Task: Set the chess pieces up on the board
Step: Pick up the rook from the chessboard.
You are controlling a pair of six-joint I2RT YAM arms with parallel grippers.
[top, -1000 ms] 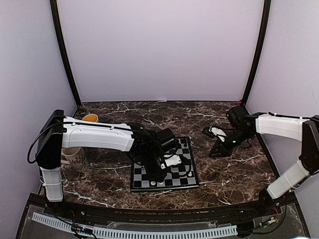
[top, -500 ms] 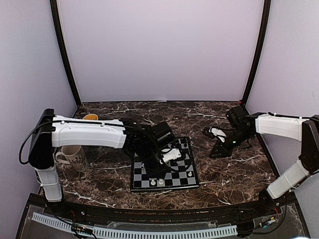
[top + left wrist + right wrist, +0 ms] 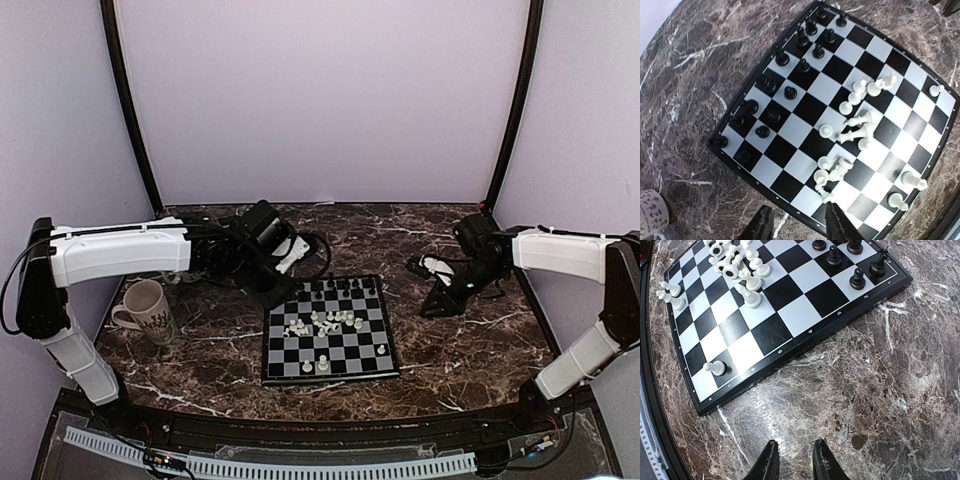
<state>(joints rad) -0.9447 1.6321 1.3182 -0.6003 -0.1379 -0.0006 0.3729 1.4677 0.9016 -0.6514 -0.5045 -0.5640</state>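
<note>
1. Top view.
   - The board (image 3: 330, 380) lies at centre, on a marble table (image 3: 470, 350).
   - Black chessmen (image 3: 345, 288) stand along its upper rows, seemingly already sorted.
   - White chessmen (image 3: 325, 322) lie heaped mid-board, some toppled, presumably awaiting their turn.
   - The left gripper (image 3: 285, 270) hangs off the board's upper-left corner.
   - The right gripper (image 3: 432, 305) is parked at right, clear of the play.
   - A mug (image 3: 145, 310) stands at left.
2. Left wrist view.
   - The left gripper (image 3: 799, 210), at bottom, has its fingers parted and empty.
   - It looks onto the board (image 3: 797, 130).
   - White chessmen (image 3: 855, 130) are at right and black chessmen (image 3: 790, 92) at upper left.
3. Right wrist view.
   - The right gripper (image 3: 792, 445) has its fingers slightly apart, holding nothing, over bare marble.
   - The board (image 3: 762, 332) fills the upper left.
   - White chessmen (image 3: 742, 275) are jumbled at the top.
</note>
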